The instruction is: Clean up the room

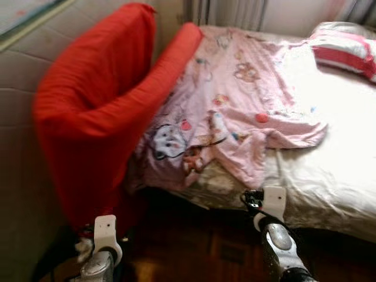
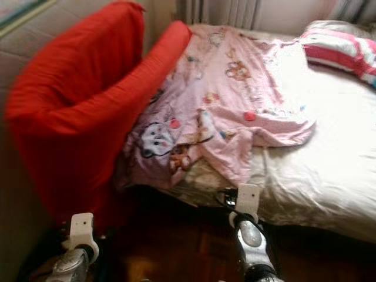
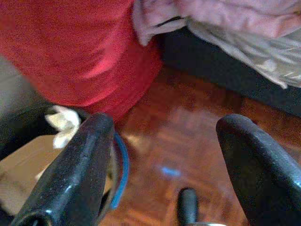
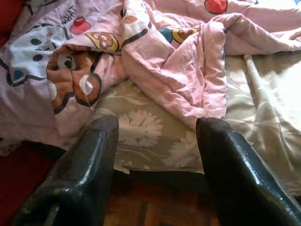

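right pincer [image 4: 157, 141] gapes before rumpled pink blanket [image 4: 188, 70].

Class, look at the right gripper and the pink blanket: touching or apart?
Apart. In the right wrist view the right gripper, its fingers open, hangs short of the pink blanket, with flowered sheet between them.

A bed [image 1: 329, 176] stands ahead and to the right, with a folded mattress touching its left side. A blanket [image 1: 235, 100] lies spread on the bed — its near edge hangs over the bed's front — and a pillow [image 1: 346, 47] rests at the far right, behind it. The floor [image 1: 194, 247] lies before both.
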You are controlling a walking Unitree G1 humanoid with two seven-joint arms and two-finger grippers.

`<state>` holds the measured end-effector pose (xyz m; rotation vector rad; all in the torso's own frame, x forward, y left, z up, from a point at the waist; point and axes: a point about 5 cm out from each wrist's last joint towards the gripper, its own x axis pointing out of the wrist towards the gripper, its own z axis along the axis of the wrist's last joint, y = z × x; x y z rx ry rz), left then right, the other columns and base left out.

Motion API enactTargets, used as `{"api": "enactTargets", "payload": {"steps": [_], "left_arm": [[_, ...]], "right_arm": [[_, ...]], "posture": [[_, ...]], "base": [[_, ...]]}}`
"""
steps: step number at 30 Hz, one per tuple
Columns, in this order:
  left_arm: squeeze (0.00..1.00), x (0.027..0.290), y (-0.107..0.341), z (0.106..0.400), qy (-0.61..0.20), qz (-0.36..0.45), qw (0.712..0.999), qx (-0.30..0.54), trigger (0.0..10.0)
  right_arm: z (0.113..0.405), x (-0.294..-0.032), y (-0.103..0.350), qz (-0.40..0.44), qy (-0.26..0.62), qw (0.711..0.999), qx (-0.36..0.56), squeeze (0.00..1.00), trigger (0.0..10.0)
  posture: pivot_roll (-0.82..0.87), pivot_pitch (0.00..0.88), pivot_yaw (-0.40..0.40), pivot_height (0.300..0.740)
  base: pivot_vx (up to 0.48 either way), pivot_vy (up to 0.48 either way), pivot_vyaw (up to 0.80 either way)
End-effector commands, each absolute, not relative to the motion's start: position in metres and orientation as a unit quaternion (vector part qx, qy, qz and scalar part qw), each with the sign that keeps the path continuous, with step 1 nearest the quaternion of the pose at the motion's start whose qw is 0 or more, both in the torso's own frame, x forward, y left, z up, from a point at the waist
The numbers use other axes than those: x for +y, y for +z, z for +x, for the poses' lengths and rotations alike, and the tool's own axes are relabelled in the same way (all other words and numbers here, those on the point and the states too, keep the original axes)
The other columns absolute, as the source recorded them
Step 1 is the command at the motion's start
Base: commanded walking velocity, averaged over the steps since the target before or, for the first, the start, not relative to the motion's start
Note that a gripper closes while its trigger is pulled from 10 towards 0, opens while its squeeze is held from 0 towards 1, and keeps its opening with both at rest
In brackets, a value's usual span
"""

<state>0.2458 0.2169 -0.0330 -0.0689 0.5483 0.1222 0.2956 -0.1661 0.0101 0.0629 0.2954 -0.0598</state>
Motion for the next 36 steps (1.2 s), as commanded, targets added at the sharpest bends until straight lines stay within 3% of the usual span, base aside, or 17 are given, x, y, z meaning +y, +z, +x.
{"api": "enactTargets", "payload": {"steps": [1, 32, 36], "left_arm": [[0.00, 0.2112, -0.0398, 0.2391, 0.053, -0.039, 0.956, 0.287, 10.0], [0.00, 0.2110, -0.0443, 0.2332, 0.046, -0.037, 0.952, 0.300, 10.0], [0.00, 0.2110, -0.0449, 0.2324, 0.046, -0.037, 0.952, 0.301, 10.0]], "right_arm": [[0.2885, -0.1737, 0.0030, 0.033, -0.044, 0.985, 0.162, 0.00, 10.0], [0.2884, -0.1750, -0.0002, 0.039, -0.064, 0.980, 0.185, 0.00, 10.0], [0.2891, -0.1750, 0.0003, 0.042, -0.063, 0.980, 0.184, 0.00, 10.0]], "posture": [[-0.03, 0.154, 0.029, 0.723], [-0.02, 0.176, 0.026, 0.723], [-0.02, 0.177, 0.025, 0.723]], "base": [[0.000, 0.000, 0.00], [0.000, 0.000, -0.09], [0.000, 0.000, -0.79]]}}
